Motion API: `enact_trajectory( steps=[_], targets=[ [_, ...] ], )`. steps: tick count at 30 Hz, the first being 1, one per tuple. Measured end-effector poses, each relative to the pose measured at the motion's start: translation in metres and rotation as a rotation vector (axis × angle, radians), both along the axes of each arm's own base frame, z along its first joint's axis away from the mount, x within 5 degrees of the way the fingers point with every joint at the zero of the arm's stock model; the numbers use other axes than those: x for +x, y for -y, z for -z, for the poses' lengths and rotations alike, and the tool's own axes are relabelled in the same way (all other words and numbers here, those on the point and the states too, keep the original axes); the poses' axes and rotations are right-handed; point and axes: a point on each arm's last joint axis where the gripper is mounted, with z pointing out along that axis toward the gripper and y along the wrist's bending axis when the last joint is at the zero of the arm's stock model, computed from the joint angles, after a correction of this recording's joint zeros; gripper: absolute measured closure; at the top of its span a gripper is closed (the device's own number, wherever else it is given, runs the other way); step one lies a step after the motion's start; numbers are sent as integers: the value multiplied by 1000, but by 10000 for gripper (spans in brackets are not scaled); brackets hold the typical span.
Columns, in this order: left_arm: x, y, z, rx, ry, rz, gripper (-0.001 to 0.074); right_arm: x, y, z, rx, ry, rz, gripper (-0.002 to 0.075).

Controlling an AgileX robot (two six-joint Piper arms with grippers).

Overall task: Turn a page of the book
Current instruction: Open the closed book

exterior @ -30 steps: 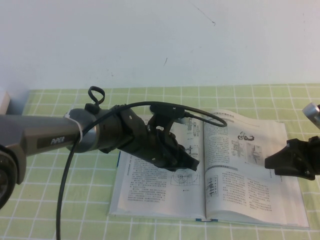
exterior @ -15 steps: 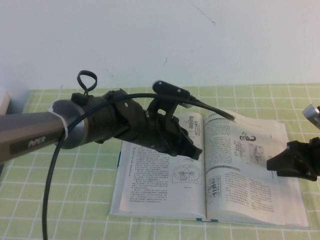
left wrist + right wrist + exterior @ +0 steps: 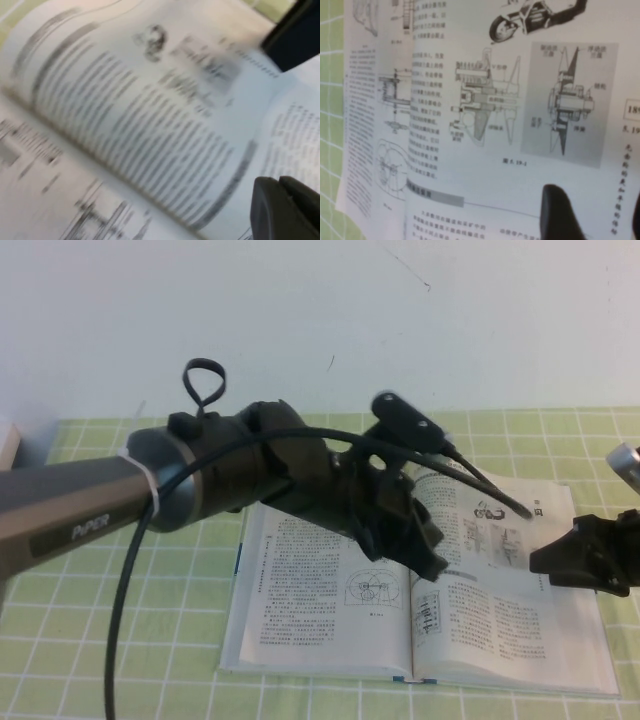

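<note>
The book point(image 3: 320, 630) lies open and flat on the green checked cloth, blue cover edge showing at its left. My left gripper point(image 3: 432, 562) hangs over the spine, at the inner edge of the right-hand page point(image 3: 500, 630). In the left wrist view its fingers point(image 3: 278, 186) are pressed together with nothing between them, well above the printed paper point(image 3: 150, 125). My right gripper point(image 3: 545, 565) hovers over the outer half of the right-hand page. The right wrist view shows this gripper point(image 3: 597, 210) open, with its fingers spread above the page point(image 3: 520, 100) near the drawings.
The green checked cloth point(image 3: 120, 640) covers the table around the book. A white wall point(image 3: 300, 320) rises close behind. The left arm's cable point(image 3: 125, 600) loops down over the left side. A pale object point(image 3: 8, 440) sits at the far left edge.
My left arm has swung right, from above the left-hand page to over the spine. The right gripper has stayed almost in place over the right-hand page.
</note>
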Motion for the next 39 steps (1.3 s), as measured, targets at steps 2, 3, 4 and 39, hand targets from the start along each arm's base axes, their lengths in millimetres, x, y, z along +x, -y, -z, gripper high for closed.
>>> enact_trajectory(
  steps=[2,3,4,39],
  targets=[
    [-6,8,-2,3,25,39,738,1,-2,-1,11,9,0,409],
    [-10,13,-4,6,42,60,738,1,-4,-1,13,13,-3,409],
    [-14,17,-5,11,57,82,738,1,-7,-1,15,18,-11,409],
    [-62,47,2,317,182,128,738,6,-21,-43,-141,219,-177,567]
  ],
)
